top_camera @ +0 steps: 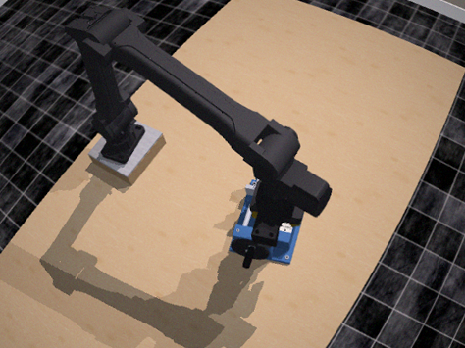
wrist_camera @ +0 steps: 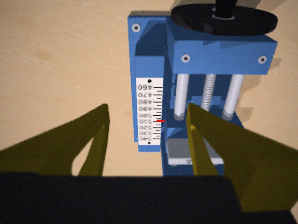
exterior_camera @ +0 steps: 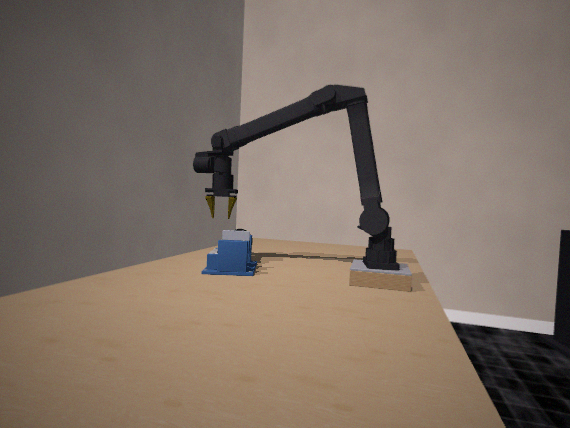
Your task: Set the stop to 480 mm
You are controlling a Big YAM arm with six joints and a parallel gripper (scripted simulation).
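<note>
From my wrist camera I see the stop (wrist_camera: 188,152), a pale grey block low between the blue fixture's rails, its red pointer near 510. The black handwheel (top_camera: 246,248) (wrist_camera: 224,20) stands upright at the fixture's end, its dark handle jutting outward.

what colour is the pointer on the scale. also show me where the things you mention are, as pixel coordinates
Red; the pointer (wrist_camera: 160,121) shows best in the wrist view.

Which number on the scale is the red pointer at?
The one printed 510 on the white scale: the red pointer lies level with it, between 500 and 520, and past 480, the task's setting.
</note>
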